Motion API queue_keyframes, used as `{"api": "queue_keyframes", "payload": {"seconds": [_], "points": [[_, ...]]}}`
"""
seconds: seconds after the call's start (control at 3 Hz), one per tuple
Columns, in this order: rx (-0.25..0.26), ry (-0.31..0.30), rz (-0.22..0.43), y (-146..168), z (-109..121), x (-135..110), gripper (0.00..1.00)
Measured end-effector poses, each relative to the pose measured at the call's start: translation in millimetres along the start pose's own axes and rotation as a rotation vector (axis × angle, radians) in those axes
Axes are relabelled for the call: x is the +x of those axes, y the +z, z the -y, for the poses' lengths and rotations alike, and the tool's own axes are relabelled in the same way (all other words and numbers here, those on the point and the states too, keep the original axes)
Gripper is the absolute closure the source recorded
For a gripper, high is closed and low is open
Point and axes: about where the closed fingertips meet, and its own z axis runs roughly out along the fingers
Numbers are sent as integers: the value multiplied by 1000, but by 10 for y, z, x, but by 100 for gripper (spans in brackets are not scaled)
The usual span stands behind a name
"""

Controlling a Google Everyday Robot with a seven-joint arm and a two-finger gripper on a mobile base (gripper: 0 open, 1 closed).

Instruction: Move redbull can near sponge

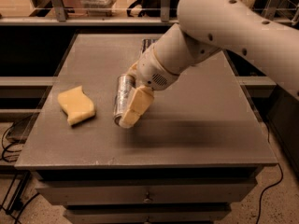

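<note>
On the flat grey table top (196, 125), left of centre: slim silver-grey metal redbull can (123, 93), held in the gripper (122, 117) of the white robot arm (224, 27). Can near upright, slightly tilted, its top leaning toward the back of the table. Lower end at or just above the surface; contact with the table cannot be told.

Fingers closed onto the can. One yellowish padded finger (134, 107) lies pressed along the can's right side, facing the camera. Opposite finger hidden behind the can. Nothing else in the grip.

Arm comes in from the upper right: thick white links with small dark holes. Round wrist housing with a small grille sits just above and right of the can.

Pale yellow soft sponge block (76, 105) with wavy edges lies flat on the table, left of the can. Near it but apart, with a strip of bare table between the two. Sponge close to the table's left edge.

Dark foil snack bag (147, 43) at the back of the table, mostly hidden behind the arm; only a corner shows.

Under the table top: grey drawer fronts (93, 192), one with a small knob. Black cables (10, 139) on the floor at left.
</note>
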Motion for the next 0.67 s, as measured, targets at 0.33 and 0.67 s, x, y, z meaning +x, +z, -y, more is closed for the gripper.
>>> {"api": "queue_keyframes", "payload": {"seconds": [0.33, 0.67], "points": [[-29, 35, 61, 337, 32, -220, 81], [-48, 88, 102, 622, 40, -353, 59]]}}
